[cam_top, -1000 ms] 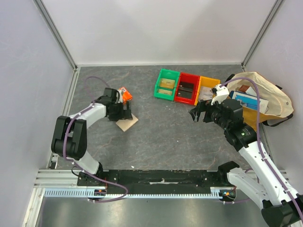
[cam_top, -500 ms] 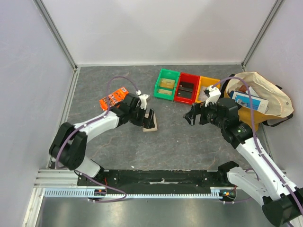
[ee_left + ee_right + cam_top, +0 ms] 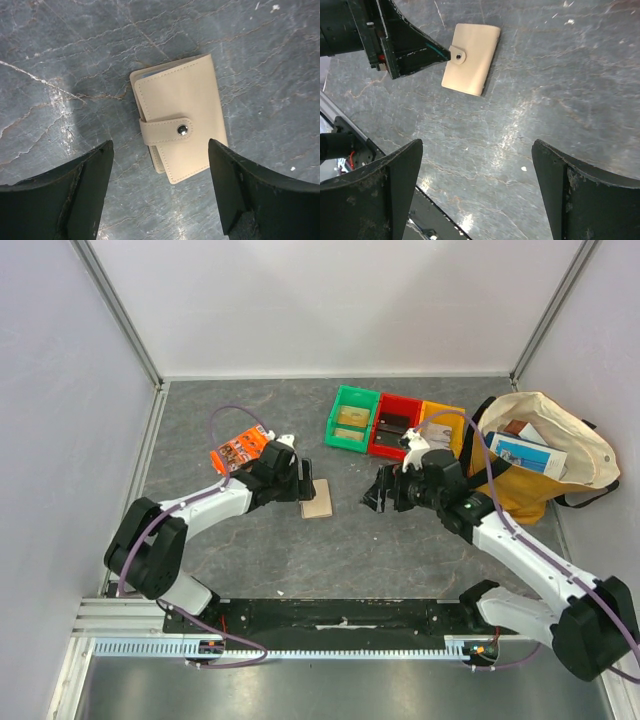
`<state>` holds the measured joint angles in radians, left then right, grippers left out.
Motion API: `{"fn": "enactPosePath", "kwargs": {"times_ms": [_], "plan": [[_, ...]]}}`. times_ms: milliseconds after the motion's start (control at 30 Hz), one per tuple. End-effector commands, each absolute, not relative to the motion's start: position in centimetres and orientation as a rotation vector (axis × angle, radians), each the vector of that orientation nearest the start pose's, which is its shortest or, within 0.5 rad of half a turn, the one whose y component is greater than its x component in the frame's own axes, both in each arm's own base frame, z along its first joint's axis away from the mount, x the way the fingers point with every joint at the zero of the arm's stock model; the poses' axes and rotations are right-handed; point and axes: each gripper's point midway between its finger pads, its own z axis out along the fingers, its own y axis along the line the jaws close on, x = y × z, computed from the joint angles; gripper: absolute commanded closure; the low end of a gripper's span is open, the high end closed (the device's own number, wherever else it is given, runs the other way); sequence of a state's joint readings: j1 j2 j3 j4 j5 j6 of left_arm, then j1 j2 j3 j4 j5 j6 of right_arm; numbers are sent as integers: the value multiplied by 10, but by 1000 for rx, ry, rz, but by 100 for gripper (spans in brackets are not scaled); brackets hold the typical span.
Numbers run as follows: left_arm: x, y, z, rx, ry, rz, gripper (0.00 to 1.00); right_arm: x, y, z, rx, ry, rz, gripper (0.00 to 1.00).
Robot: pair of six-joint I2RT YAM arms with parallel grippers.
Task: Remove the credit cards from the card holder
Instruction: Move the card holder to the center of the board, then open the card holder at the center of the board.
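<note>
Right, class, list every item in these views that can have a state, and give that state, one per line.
card holder, closed, tab snapped, lying flat, not gripped
left gripper, open, holding nothing
right gripper, open, holding nothing
tote bag, mouth open, items inside
orange packet, lying flat

A robot lab's test cell: white panels [image 3: 330,300] in aluminium framing [image 3: 118,312] enclose a grey marbled tabletop [image 3: 350,550].
</note>
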<state>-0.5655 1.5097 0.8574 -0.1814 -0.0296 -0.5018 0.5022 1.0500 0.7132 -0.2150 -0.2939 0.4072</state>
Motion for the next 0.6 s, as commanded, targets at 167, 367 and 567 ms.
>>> {"fn": "enactPosePath", "kwargs": {"times_ms": [167,367,567], "plan": [[315,-221,60,33,2466,-426,20,270,260,136,-85,2215,999,18],[312,-230,52,18,2482,-480,22,278,282,95,1,2292,1067,36],[312,-233,47,-22,2478,-521,27,285,296,66,36,2332,1109,39]]}}
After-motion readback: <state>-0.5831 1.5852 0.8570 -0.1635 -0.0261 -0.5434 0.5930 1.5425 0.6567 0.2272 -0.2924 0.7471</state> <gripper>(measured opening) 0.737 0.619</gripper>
